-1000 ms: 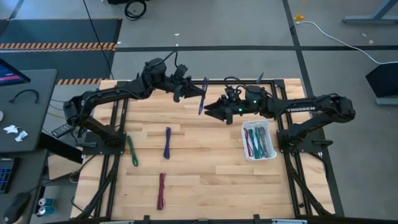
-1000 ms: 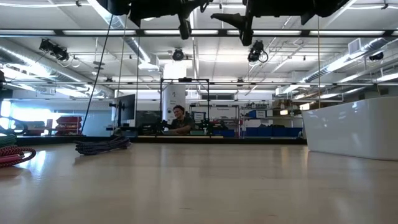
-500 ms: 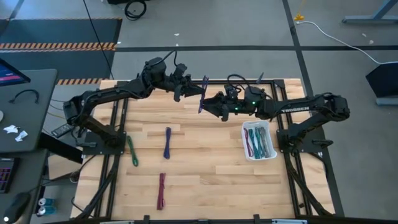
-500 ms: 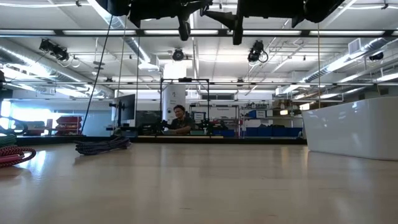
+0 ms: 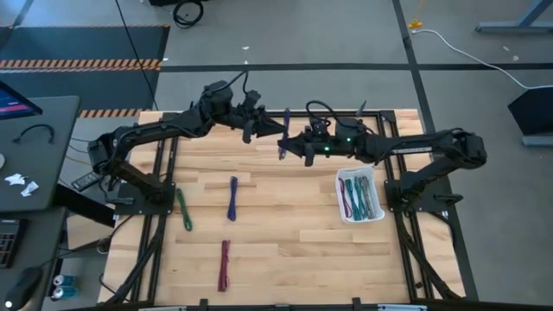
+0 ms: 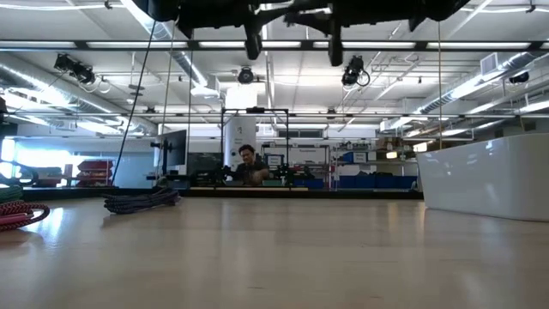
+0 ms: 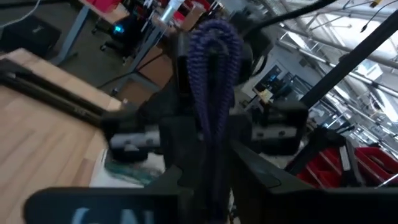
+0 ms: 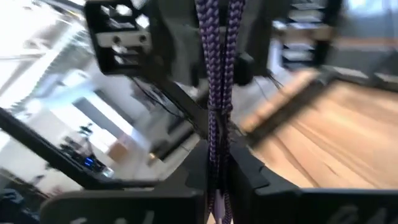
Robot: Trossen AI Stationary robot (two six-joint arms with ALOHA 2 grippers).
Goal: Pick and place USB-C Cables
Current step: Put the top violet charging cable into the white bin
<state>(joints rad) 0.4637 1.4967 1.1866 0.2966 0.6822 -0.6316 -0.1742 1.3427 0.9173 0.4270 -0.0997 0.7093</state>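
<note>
High view: we see the left gripper (image 5: 259,123) and right gripper (image 5: 292,146) meeting above the table's far edge, a purple cable (image 5: 283,132) held upright between them, well apart from the wood. A white bin (image 5: 359,195) w/ several cables sits just beside the right arm's base; green (image 5: 184,208), blue (image 5: 232,198) and maroon (image 5: 224,264) bundles lie loose on the table (image 5: 285,233), w/ open board around each.

Low view: both grippers hang at the top, high over bare tabletop; a person sits far behind.

Left wrist view: left fingers (image 7: 180,143) are opening to let go of the purple cable, its looped end poking up.

Right wrist view: right fingers (image 8: 242,171) pinch the same braided strands mid-length. We judge it light, limp, a bit slick; best gripped mid-bundle. Drop path to the bin looks clear, rim aside.
</note>
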